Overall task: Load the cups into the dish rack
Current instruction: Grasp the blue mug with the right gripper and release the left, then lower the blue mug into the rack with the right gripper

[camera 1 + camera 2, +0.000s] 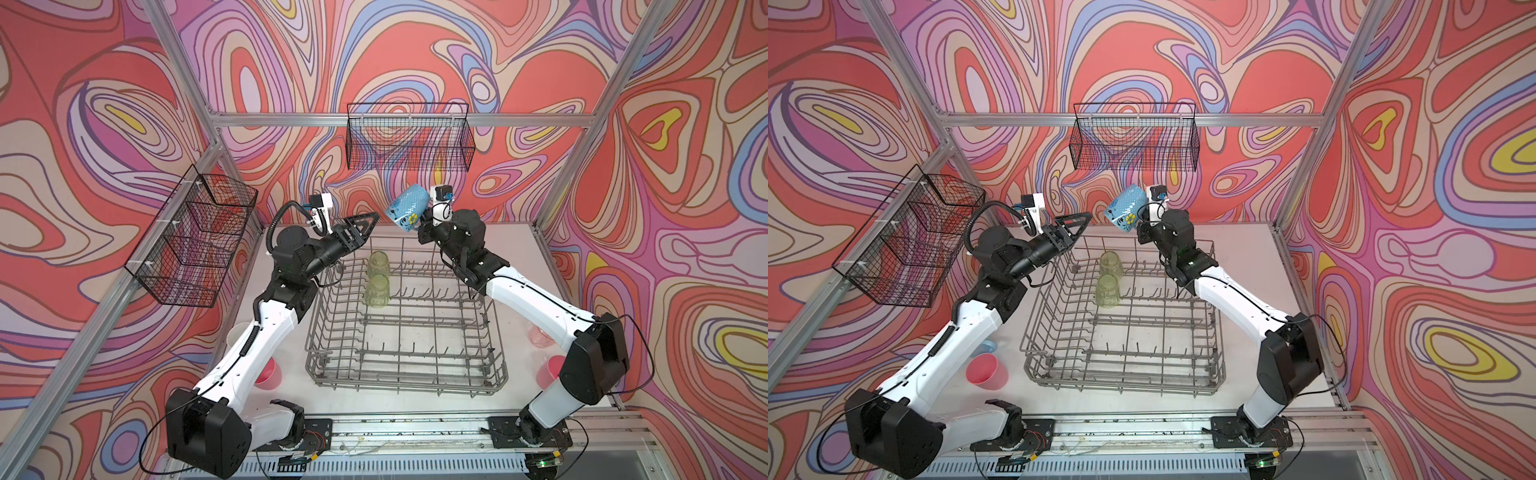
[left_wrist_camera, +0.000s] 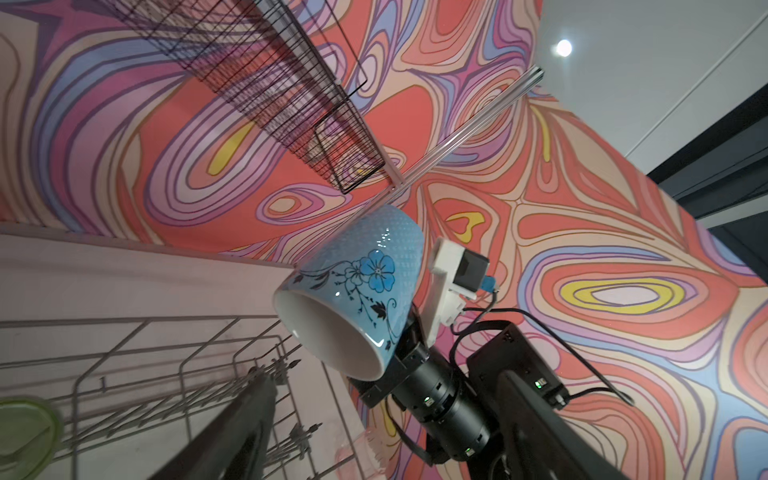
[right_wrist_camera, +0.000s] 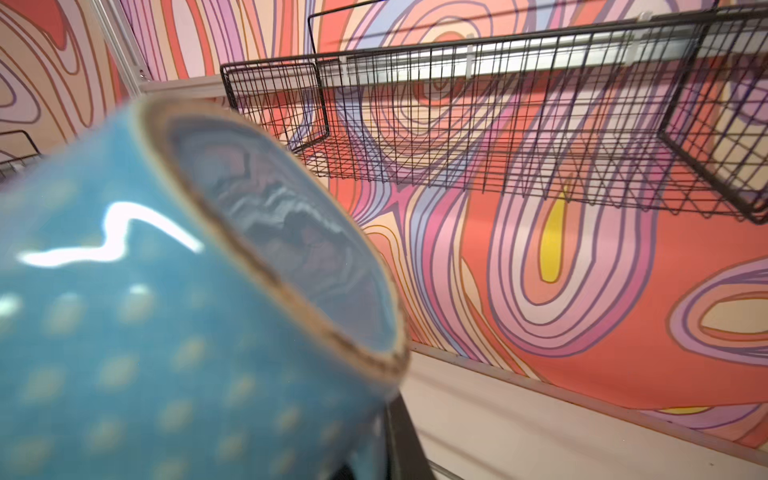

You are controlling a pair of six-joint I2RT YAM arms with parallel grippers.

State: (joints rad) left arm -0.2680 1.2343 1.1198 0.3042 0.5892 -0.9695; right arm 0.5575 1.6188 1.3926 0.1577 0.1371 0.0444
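A blue flowered mug (image 1: 405,212) (image 1: 1125,210) (image 2: 357,282) (image 3: 145,332) hangs tilted, mouth down, over the far edge of the grey wire dish rack (image 1: 407,384) (image 1: 1121,380). My right gripper (image 1: 419,226) (image 1: 1140,226) is shut on it from the right, its fingers mostly hidden behind the mug. My left gripper (image 1: 368,226) (image 1: 1081,222) is open just left of the mug, apart from it, with nothing between its fingers (image 2: 241,424). Two yellow-green tumblers (image 1: 378,262) (image 1: 377,290) stand upside down in the rack's far left part.
Opaque pink cups (image 1: 268,374) (image 1: 548,372) sit on the table either side of the rack, and a translucent pink tumbler (image 1: 540,334) under the right arm. Black mesh baskets hang on the back wall (image 1: 409,137) and the left wall (image 1: 195,237).
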